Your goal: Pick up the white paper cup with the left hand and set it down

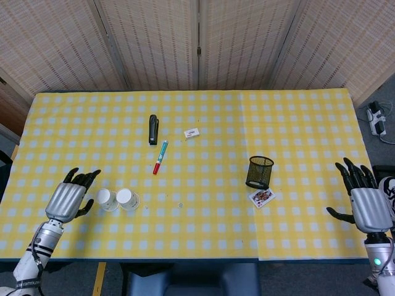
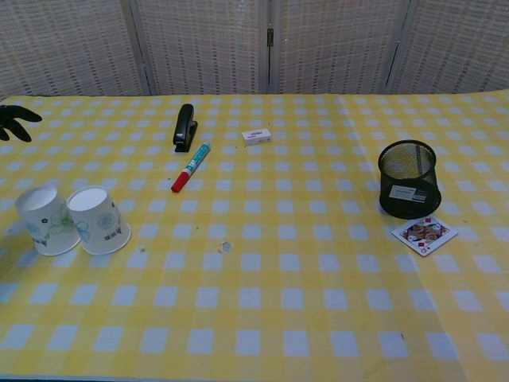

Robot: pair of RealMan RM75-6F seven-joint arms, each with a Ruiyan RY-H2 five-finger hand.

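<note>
Beside the left hand, white paper cup upside down, upright axis

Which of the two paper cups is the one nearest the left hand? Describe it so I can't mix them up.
On the yellow checked table, find the left hand at the near edge. Two upturned white paper cups stand side by side just beyond its fingers. Yours is the outer cup, beside the hand, not the inner cup.

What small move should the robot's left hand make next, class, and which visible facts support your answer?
Probably draw the left hand back toward the table edge and rest. Its fingers are spread and hold nothing, and there is a gap between it and the nearer paper cup, which stands upside down beside the second cup. The cup looks set down, so no further reach seems needed.
</note>
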